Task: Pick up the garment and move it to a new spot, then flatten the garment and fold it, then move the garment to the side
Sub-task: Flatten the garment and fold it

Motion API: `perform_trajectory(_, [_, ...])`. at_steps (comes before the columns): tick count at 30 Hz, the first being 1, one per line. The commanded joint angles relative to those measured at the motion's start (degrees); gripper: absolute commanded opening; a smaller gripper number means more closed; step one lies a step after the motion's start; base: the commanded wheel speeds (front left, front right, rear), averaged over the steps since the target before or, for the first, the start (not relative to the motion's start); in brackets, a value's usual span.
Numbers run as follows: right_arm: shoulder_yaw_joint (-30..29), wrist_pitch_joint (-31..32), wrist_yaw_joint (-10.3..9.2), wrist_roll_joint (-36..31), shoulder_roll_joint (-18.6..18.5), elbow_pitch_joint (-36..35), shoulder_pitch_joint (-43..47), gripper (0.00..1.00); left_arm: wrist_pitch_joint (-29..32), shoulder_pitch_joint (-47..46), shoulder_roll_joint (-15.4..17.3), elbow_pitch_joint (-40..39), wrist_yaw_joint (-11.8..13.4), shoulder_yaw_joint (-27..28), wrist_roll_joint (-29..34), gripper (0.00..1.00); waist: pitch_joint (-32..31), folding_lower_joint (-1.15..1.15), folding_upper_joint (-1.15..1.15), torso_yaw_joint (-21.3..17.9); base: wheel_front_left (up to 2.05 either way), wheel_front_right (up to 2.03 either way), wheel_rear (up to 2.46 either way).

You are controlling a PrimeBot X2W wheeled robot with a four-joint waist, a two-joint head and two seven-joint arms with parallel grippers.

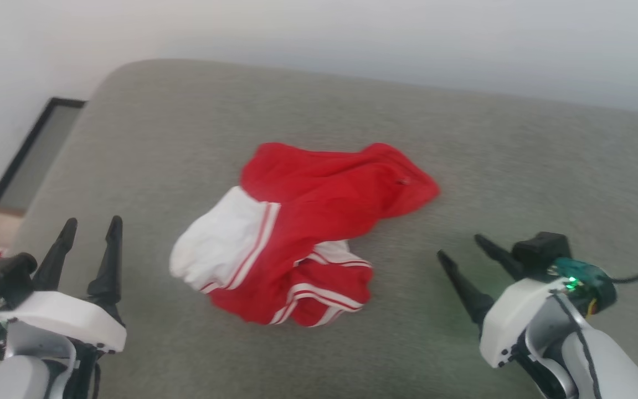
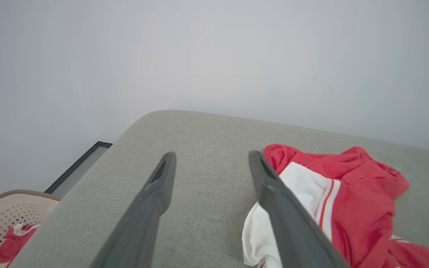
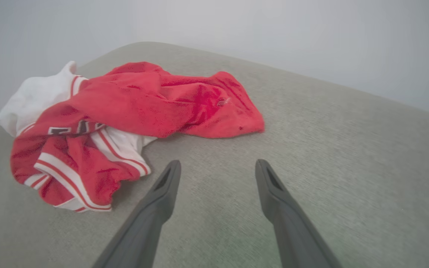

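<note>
- Roughly mid-cushion (image 1: 186, 122) in head view, the crumpled shirt (image 1: 308, 221) lies loose. The left gripper (image 1: 92, 221) and right gripper (image 1: 458, 245) flank it without touching, likely staged for pickup.
- Left wrist: jaws wide, empty; shirt (image 2: 356, 193) off right.
- Right wrist: jaws wide, empty; shirt (image 3: 155, 104) ahead-left.

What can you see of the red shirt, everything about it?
The shirt is red, soft-looking fabric with a white sleeve, red-and-white striped trim and part of a dark print. It lies crumpled in a heap on the grey cushion, unfolded. Nothing else touches it: the left gripper and right gripper hang open, apart from it.
</note>
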Motion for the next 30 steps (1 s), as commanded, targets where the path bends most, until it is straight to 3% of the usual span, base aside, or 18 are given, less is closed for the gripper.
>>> perform_trajectory(1, [1.1, 1.22, -0.06, 1.04, -0.48, -0.11, -0.94, 1.0, -1.69, -0.33, -0.52, 0.15, -0.03, 0.05, 0.79, 1.0, -0.38, 0.0, 0.0, 3.12, 0.0, 0.0, 0.0])
perform_trajectory(12, [9.49, 12.7, -0.07, 7.03, -3.89, 0.23, -6.64, 1.0, -7.57, -1.16, -6.28, 3.55, -0.65, 1.87, 2.09, 1.0, 1.07, 0.0, 0.0, 11.29, 0.0, 0.0, 0.0])
perform_trajectory(25, [14.84, 22.48, -0.06, 5.75, -3.44, 10.85, -12.77, 1.0, -7.91, -3.2, -13.43, 6.43, -5.48, 7.09, 6.13, 1.0, 3.43, 0.0, 0.0, 15.34, 0.0, 0.0, 0.0])
perform_trajectory(26, [15.78, 22.69, -0.06, 5.49, -3.59, 11.66, -13.38, 0.24, -7.91, -3.38, -14.01, 6.56, -6.01, 7.62, 6.43, 1.0, 3.52, 0.0, 0.0, 15.35, 0.0, 0.0, 0.0])
perform_trajectory(27, [16.06, 22.44, -0.06, 5.83, -3.47, 12.39, -13.67, 0.0, -7.91, -3.44, -14.39, 6.83, -6.44, 8.23, 6.73, 1.0, 3.57, 0.0, 0.0, 15.3, 0.0, 0.0, 0.0])
perform_trajectory(30, [16.36, 21.16, -0.05, 7.34, -3.2, 13.04, -15.13, 0.0, -7.92, -3.52, -15.51, 7.11, -7.7, 10.36, 7.95, 1.0, 3.62, 0.0, 0.0, 14.52, 0.0, 0.0, 0.0])
